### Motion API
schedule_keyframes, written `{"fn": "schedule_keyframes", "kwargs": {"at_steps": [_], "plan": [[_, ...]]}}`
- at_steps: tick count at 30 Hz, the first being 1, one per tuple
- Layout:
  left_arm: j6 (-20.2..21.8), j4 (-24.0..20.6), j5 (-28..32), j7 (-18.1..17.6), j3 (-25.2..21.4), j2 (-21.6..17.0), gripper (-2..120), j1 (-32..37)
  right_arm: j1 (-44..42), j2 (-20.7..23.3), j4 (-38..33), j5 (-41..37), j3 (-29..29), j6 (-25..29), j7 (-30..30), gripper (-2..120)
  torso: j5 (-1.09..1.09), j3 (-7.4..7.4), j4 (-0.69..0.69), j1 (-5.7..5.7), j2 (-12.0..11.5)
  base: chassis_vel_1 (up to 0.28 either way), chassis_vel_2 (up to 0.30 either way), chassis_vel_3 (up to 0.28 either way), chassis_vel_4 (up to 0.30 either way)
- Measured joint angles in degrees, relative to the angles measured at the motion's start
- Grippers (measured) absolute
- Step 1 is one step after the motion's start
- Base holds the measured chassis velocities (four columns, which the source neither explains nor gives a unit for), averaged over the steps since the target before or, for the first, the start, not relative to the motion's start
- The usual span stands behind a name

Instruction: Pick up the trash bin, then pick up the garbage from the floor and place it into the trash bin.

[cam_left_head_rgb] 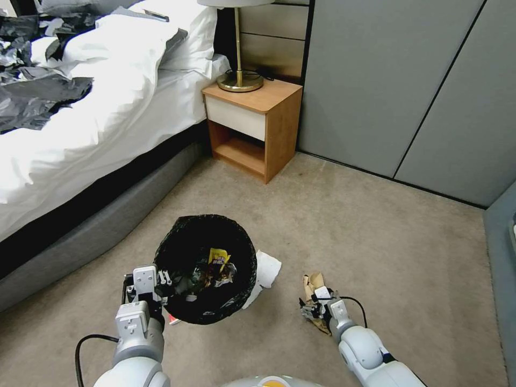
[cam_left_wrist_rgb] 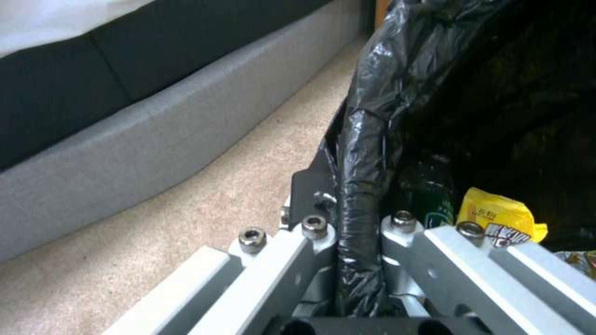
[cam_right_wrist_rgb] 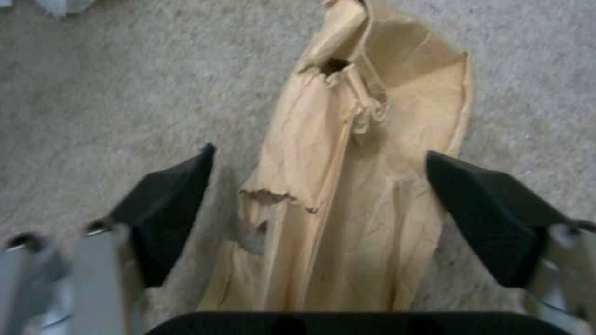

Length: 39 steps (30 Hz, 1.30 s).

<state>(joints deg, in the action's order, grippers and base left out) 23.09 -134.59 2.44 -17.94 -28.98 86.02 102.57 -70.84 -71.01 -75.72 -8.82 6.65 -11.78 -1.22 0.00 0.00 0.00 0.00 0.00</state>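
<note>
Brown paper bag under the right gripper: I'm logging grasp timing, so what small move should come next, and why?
Probably shut the right gripper on the brown paper bag. Its open fingers already stand on either side of the crumpled bag on the carpet, so little further approach seems needed. The left gripper is clamped on the trash bin rim, ready to receive it.

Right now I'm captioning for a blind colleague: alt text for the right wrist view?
The right gripper hangs open over a crumpled brown paper bag lying on beige carpet, one black jaw on each side of it.
</note>
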Motion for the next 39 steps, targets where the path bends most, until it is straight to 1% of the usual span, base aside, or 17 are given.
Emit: {"fn": "schedule_keyframes", "kwargs": {"at_steps": [1, 3, 4, 5, 6, 9, 10, 13, 14, 15, 17, 18, 21, 22, 23, 34, 39], "plan": [[0.00, 0.00, 0.00, 0.00, 0.00, 0.00, 0, 0.00, -0.05, -0.12, 0.07, 0.11, 0.02, 0.16, -0.02, 75, 0.00, 0.00, 0.00, 0.00, 0.00, 0.000, 0.000, 0.000, 0.000], [0.00, 0.00, 0.00, 0.00, 0.00, 0.00, 0, 0.01, -0.06, -0.20, 0.09, 0.18, 0.05, 0.28, -0.03, 72, 0.00, 0.00, 0.00, 0.00, 0.00, 0.000, 0.000, 0.000, 0.000], [-0.01, 0.00, 0.00, 0.00, 0.01, -0.01, 0, 0.04, -0.07, -0.22, 0.09, 0.26, 0.09, 0.45, -0.05, 65, 0.00, 0.00, 0.00, 0.00, 0.00, 0.000, 0.000, 0.000, 0.000], [-0.01, -0.01, 0.00, 0.00, 0.01, -0.01, 0, 0.07, -0.07, -0.22, 0.09, 0.29, 0.12, 0.53, -0.08, 61, 0.00, 0.00, 0.00, 0.00, 0.00, 0.000, 0.000, 0.000, 0.000], [-0.01, -0.01, 0.00, 0.00, 0.01, -0.01, 0, 0.07, -0.07, -0.22, 0.09, 0.29, 0.12, 0.53, -0.08, 61, 0.00, 0.00, 0.00, 0.00, 0.00, 0.000, 0.000, 0.000, 0.000], [-0.09, -0.06, -0.02, 0.00, 0.03, -0.02, 0, 0.12, -0.11, -0.16, 0.06, 0.45, 0.22, 0.89, -0.21, 46, 0.00, 0.00, 0.00, 0.00, 0.00, 0.000, 0.000, 0.000, 0.000], [-0.09, -0.06, -0.02, 0.00, 0.03, -0.02, 0, 0.12, -0.11, -0.16, 0.06, 0.45, 0.22, 0.89, -0.21, 46, 0.00, 0.00, 0.00, 0.00, 0.00, 0.000, 0.000, 0.000, 0.000], [-0.17, -0.06, -0.13, -0.01, 0.22, 0.00, 0, 0.14, -0.15, 0.14, -0.20, 0.51, 0.32, 1.11, -0.26, 31, 0.00, 0.00, 0.00, 0.00, 0.00, 0.000, 0.000, 0.000, 0.000], [-0.17, -0.06, -0.13, -0.01, 0.22, 0.00, 0, 0.14, -0.15, 0.14, -0.20, 0.51, 0.32, 1.11, -0.26, 31, 0.00, 0.00, 0.00, 0.00, 0.00, 0.000, 0.000, 0.000, 0.000], [-0.19, -0.06, -0.19, 0.00, 0.30, 0.01, 0, 0.16, -0.16, 0.22, -0.28, 0.50, 0.38, 1.15, -0.29, 28, 0.00, 0.00, 0.00, 0.00, 0.00, 0.000, 0.000, 0.000, 0.000], [-0.26, -0.06, -0.30, -0.01, 0.38, 0.02, 0, 0.21, -0.16, 0.36, -0.37, 0.51, 0.47, 1.31, -0.40, 17, 0.00, 0.00, 0.00, 0.00, 0.00, 0.000, 0.000, 0.000, 0.000], [-0.26, -0.06, -0.30, -0.01, 0.38, 0.02, 0, 0.21, -0.16, 0.36, -0.37, 0.51, 0.47, 1.31, -0.40, 17, 0.00, 0.00, 0.00, 0.00, 0.00, 0.000, 0.000, 0.000, 0.000], [-0.30, -0.06, -0.34, -0.01, 0.38, -0.05, 0, 0.27, -0.20, 0.53, -0.44, 0.50, 0.60, 1.68, -0.47, 4, 0.00, 0.00, 0.00, 0.00, 0.00, 0.000, 0.000, 0.000, 0.000], [-0.30, -0.06, -0.34, -0.01, 0.38, -0.05, 0, 0.27, -0.20, 0.53, -0.44, 0.50, 0.60, 1.68, -0.47, 4, 0.00, 0.00, 0.00, 0.00, 0.00, 0.000, 0.000, 0.000, 0.000], [-0.30, -0.08, -0.34, -0.02, 0.38, -0.07, 0, 0.27, -0.16, 0.55, -0.44, 0.51, 0.63, 1.89, -0.49, 0, 0.00, 0.00, 0.00, 0.00, 0.00, 0.000, 0.000, 0.000, 0.000], [-0.30, -0.13, -0.34, -0.04, 0.34, -0.14, 0, 0.11, 0.55, 1.46, -2.91, -0.48, 1.32, 3.23, -1.28, 0, 0.00, 0.00, 0.00, 0.00, 0.00, 0.000, 0.000, 0.000, 0.000], [-0.21, 0.03, -0.27, -0.05, 0.35, -0.20, 0, -0.08, -0.11, 2.20, -9.15, -1.97, 1.94, 5.19, -1.72, 0, 0.00, 0.00, -0.01, 0.00, 0.00, 0.000, 0.000, 0.000, 0.000]]}}
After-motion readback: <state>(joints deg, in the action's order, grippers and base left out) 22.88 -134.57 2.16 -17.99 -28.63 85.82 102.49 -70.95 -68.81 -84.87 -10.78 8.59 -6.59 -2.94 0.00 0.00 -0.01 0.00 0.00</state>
